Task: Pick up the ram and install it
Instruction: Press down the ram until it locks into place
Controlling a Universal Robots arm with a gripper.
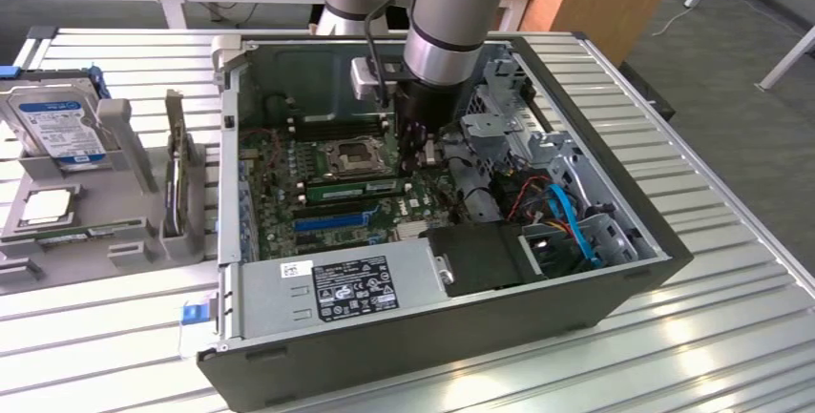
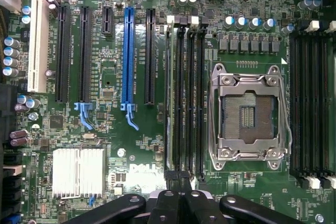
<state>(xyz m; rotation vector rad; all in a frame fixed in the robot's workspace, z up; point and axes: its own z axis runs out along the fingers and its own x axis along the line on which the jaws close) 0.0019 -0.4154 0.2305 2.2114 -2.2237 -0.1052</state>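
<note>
As if to press home rather than carry, poised inside the case (image 1: 612,270) with gripper (image 2: 178,183) fingers together, clamping nothing, over one end of the ram (image 2: 169,93). Standing edge-up in that bank's slot furthest from the socket (image 2: 248,115); probably seated.

You've got a green motherboard (image 2: 136,145) here, dotted with tiny silver solder points. One expansion slot (image 2: 127,56) is bright blue, its neighbours black, and one slot (image 2: 38,43) is white. The CPU socket frame (image 2: 248,114) is shiny silver, and the heatsink (image 2: 77,171) is pale silver with fine ribs. The ram (image 1: 350,187) looks green with a pale strip, I think, it's hard to tell. The gripper (image 2: 181,203) is black. The case (image 1: 510,332) is dark grey, on a worktop (image 1: 713,337) of ribbed silver slats.
</note>
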